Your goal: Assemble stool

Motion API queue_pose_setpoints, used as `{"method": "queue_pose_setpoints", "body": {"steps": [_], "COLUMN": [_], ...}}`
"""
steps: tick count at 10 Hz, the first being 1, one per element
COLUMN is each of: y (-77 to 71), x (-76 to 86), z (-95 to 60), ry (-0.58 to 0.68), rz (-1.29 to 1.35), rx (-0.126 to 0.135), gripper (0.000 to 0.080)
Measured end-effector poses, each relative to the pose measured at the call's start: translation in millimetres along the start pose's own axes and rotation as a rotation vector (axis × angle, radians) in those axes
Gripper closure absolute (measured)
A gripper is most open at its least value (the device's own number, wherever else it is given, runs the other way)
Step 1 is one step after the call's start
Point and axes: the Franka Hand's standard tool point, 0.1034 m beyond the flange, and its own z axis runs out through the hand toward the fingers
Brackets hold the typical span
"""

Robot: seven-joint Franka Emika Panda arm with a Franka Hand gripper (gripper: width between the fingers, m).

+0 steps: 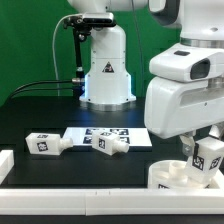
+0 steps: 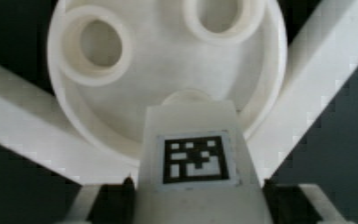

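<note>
- My end effector (image 1: 204, 149) is clamped on one stool leg (image 2: 197, 140), held upright just over the seat (image 1: 170, 177); I cannot tell whether they touch.
- A second leg (image 1: 45, 143) and a third leg (image 1: 108, 146) lie well apart from the seat, the third just in front of the marker board (image 1: 138, 138).
- I judge the parts light, stiff and slick, so grip flat sides.
- The seat's visible sockets (image 2: 98, 45) are empty.

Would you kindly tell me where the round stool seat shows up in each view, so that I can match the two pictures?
Exterior view: the round seat lies at the bottom edge, toward the exterior view's right, just under the claw.
Wrist view: the round seat fills most of the picture, two holes showing.
Shared landmark: the tagged leg gripped in the claw, in front of the seat in both.
</note>
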Motion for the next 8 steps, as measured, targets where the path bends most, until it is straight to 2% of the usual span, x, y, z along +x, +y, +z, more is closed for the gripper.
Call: {"method": "queue_pose_setpoints", "body": {"steps": [3, 6, 8], "y": [0.0, -0.4, -0.4], "x": [0.1, -1.4, -2.0], "z": [-0.2, 0.6, 0.9], "ry": [0.001, 0.012, 0.005], "rz": [0.203, 0.676, 0.782], "rx": [0.003, 0.048, 0.066], "gripper": [0.0459, 0.0459, 0.0459]}}
